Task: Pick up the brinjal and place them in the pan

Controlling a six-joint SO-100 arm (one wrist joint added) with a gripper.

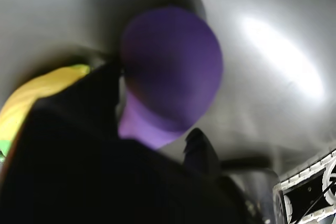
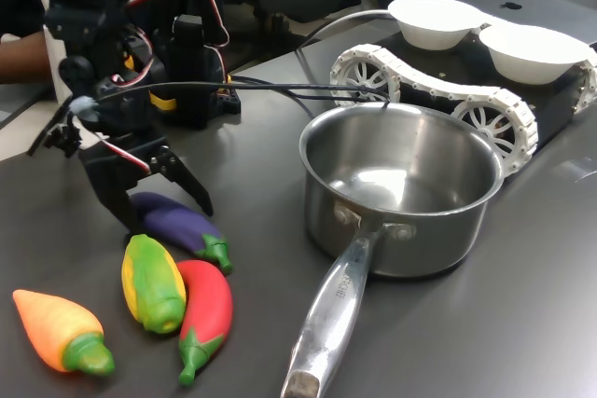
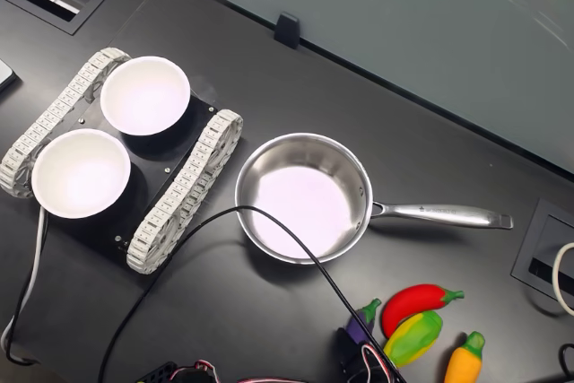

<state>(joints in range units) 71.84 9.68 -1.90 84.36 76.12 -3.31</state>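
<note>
The brinjal [image 2: 182, 226] is glossy purple with a green cap and lies on the dark table left of the pan in the first exterior view. My gripper [image 2: 166, 214] stands over its rounded end, open, with one black finger on each side. In the wrist view the brinjal [image 1: 170, 69] fills the middle between my dark fingers [image 1: 79, 108]. The second exterior view shows only a sliver of the brinjal [image 3: 363, 318] beside my gripper [image 3: 357, 352]. The steel pan [image 2: 401, 184] [image 3: 300, 199] sits empty, its long handle [image 2: 331, 319] pointing toward the first exterior view's bottom edge.
A yellow-green corn [image 2: 152, 281], a red chilli [image 2: 207, 309] and an orange carrot [image 2: 61, 328] lie close beside the brinjal. Behind the pan stands a tracked vehicle [image 2: 438, 90] carrying two white bowls [image 2: 434, 20]. A black cable [image 2: 270, 89] runs across to the pan's rim.
</note>
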